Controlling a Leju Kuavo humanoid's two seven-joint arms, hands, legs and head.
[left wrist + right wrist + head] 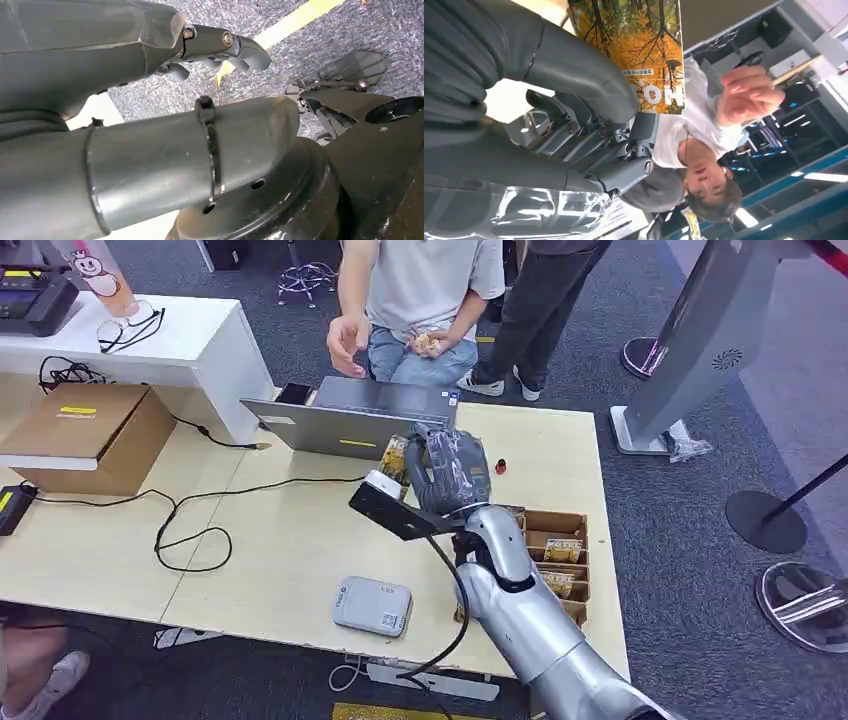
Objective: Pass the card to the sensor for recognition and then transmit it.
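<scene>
My right hand (pixel 450 470) is raised above the table's far side, just in front of the laptop (pixel 350 420). It pinches a card (pixel 397 458) between thumb and fingers; the right wrist view shows the card (pixel 639 50) printed with yellow autumn trees. Beyond the card, a seated person reaches an open hand (pixel 749 92) toward it, and the same hand (pixel 345 343) hovers behind the laptop. The grey card sensor (pixel 372 606) lies flat near the table's front edge, well below my hand. My left hand (pixel 220 45) hangs over the carpet, holding nothing, fingers apart.
A cardboard tray (pixel 555 550) with several more cards sits under my right forearm. A black cable (pixel 190 530) loops across the wooden table (pixel 280 560). A brown box (pixel 90 435) stands at the left, and a second person (pixel 540 310) stands behind.
</scene>
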